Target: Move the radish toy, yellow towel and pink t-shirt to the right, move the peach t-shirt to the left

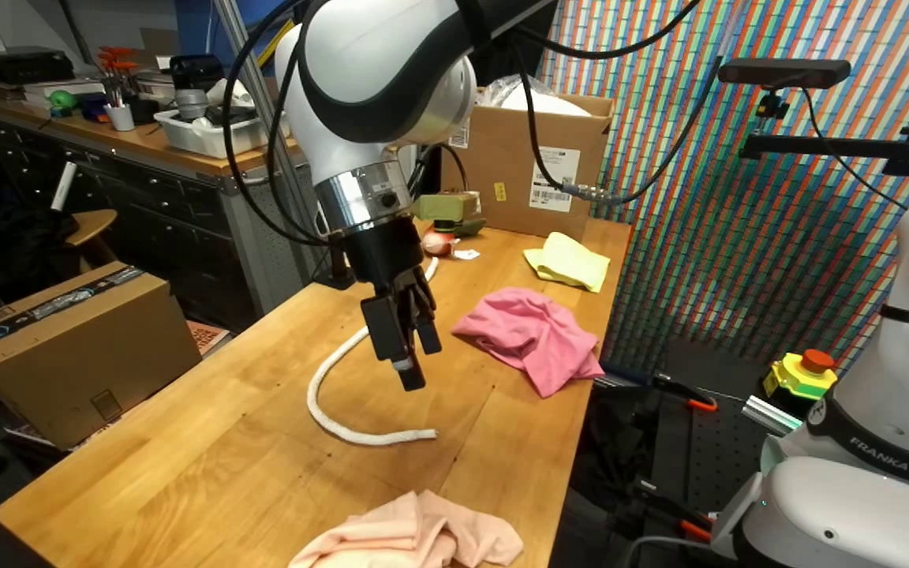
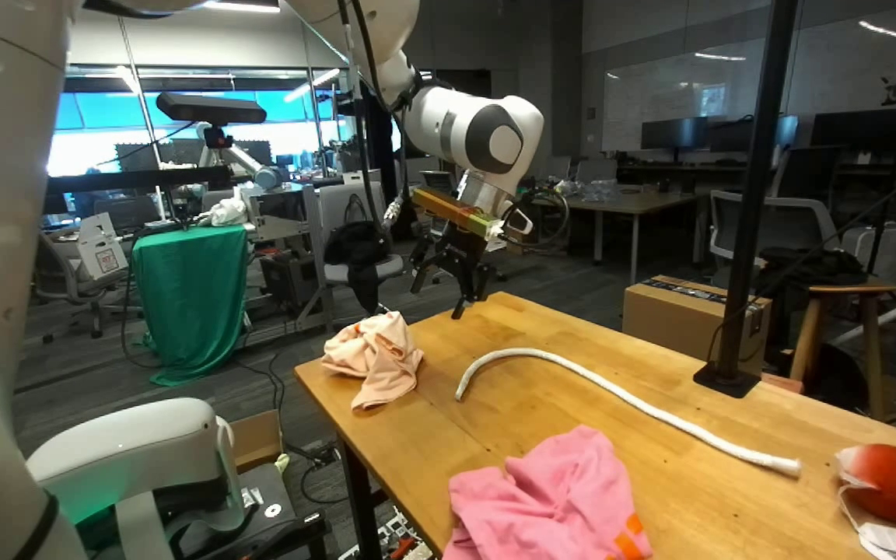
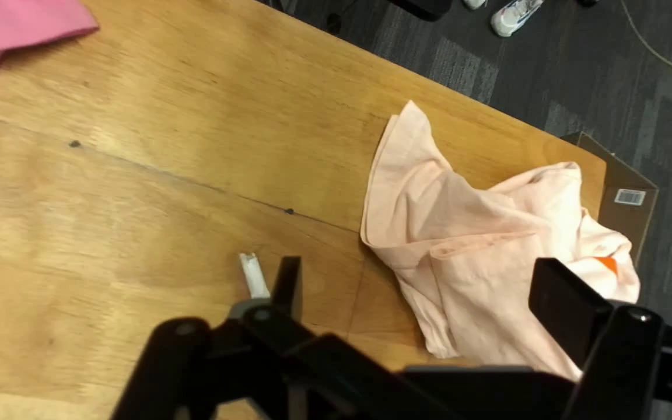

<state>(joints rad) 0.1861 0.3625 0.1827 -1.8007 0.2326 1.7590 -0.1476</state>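
Gripper (image 3: 417, 280) is empty, jaws spread wide, hanging above the wooden tabletop (image 1: 210, 418); tabletop carries all four task items, strung out along its length; labelled cardboard box (image 1: 498, 158) stands at the far end in an exterior view; pink t-shirt (image 2: 549, 498) bunched up at the long edge around mid-length, orange patches on part of it; peach t-shirt (image 3: 476, 251) crumpled near a corner at the opposite end from the box; wrist view has it showing between the jaws, partly hidden by the gripper, fabric and gripper apart; yellow towel (image 1: 569, 260) folded, near the box, along the same long edge as the pink t-shirt; white rope (image 1: 314, 394) runs in a curve on the tabletop, one end near the peach t-shirt, the other just beside the radish toy (image 2: 895, 482); radish toy is red with a white end, sitting toward the box end; white tag (image 2: 886, 539) tied to it lies on the tabletop.
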